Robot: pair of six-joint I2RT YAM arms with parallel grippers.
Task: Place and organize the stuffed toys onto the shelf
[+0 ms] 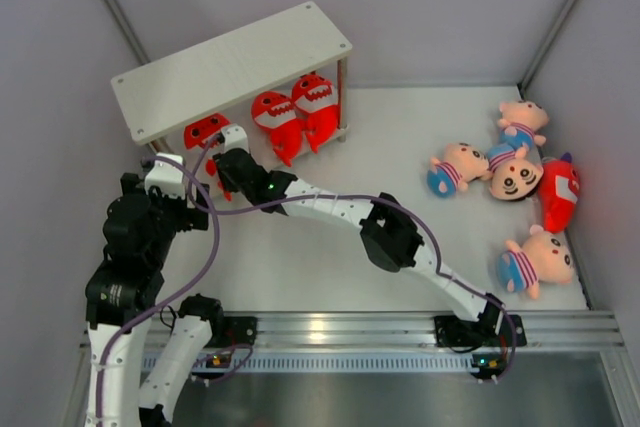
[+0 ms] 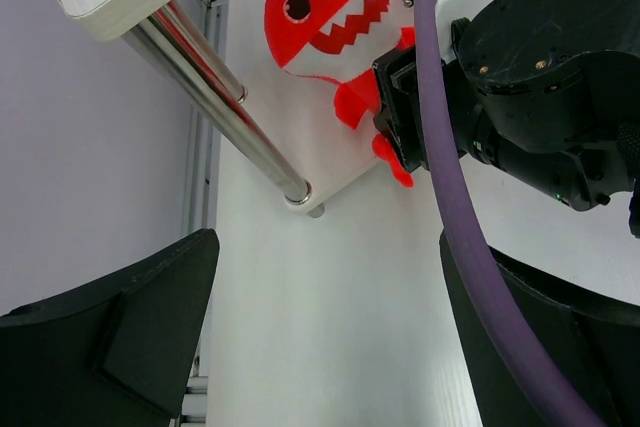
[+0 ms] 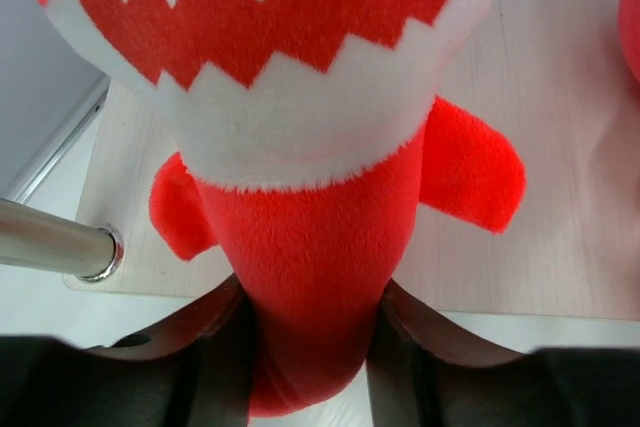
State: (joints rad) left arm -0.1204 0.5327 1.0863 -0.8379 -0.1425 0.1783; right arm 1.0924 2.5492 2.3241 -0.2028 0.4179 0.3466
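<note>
so the red shark (image 3: 310, 197) stood head-up on the lower shelf board (image 3: 560, 147), tail poking off the front, pinched in the right gripper (image 3: 310, 357); left gripper (image 2: 320, 337) gaped wide.

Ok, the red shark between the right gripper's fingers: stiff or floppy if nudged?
Likely soft: fuzzy plush shark, so its tail should squash rather than resist the right gripper. Its big head over a narrow tail may make it tip on the lower board.

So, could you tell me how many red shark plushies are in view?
4. Three stand on the shelf's lower board: left shark, its tail in the right end effector, middle shark, right shark. The fourth shark lies beside the dolls, far right. None appear hidden.
</note>
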